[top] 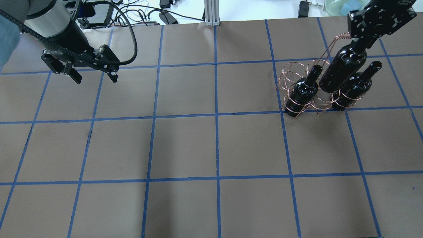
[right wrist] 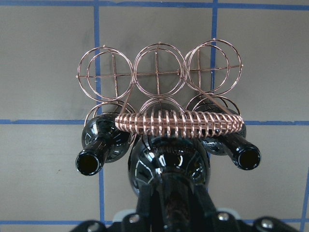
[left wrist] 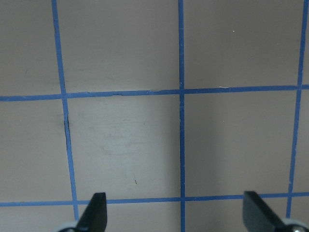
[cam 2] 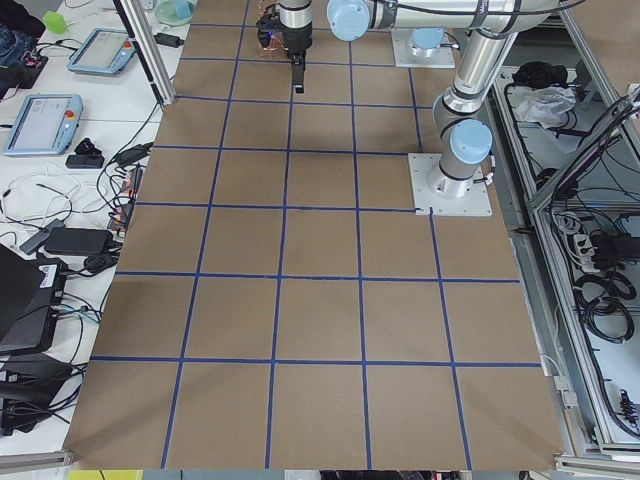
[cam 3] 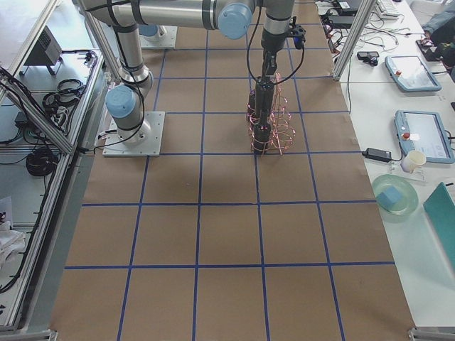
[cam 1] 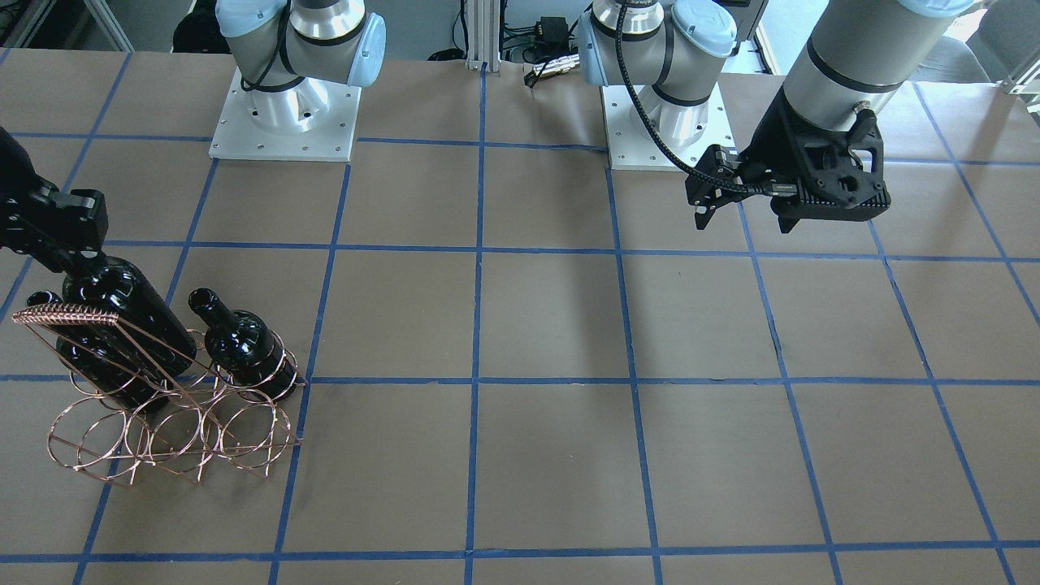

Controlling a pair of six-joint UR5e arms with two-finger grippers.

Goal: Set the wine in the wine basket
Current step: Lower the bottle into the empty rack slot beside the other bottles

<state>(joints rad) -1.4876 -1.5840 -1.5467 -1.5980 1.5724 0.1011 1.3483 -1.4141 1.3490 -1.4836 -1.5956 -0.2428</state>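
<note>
The wine bottle [top: 343, 67], glossy near-black, hangs upright with its base just above the middle ring of the near row of the copper wire wine basket [top: 290, 74]. My right gripper [top: 360, 41] is shut on its neck; the bottle's shoulder shows below the wrapped handle [right wrist: 178, 123] in the right wrist view [right wrist: 169, 164]. Two identical bottles [top: 304, 91] [top: 355, 86] sit in the rings either side. In the front-facing view the held bottle [cam 1: 122, 325] and basket [cam 1: 162, 431] are at the left. My left gripper [top: 96, 78] is open and empty, far off above bare table.
The brown table carries a blue tape grid [cam 1: 479, 378]. The two arm bases [cam 1: 284, 114] [cam 1: 666, 122] stand at the robot's edge. The basket's far row of rings [right wrist: 157, 72] holds nothing. Cables and devices [top: 158, 13] lie beyond the far table edge.
</note>
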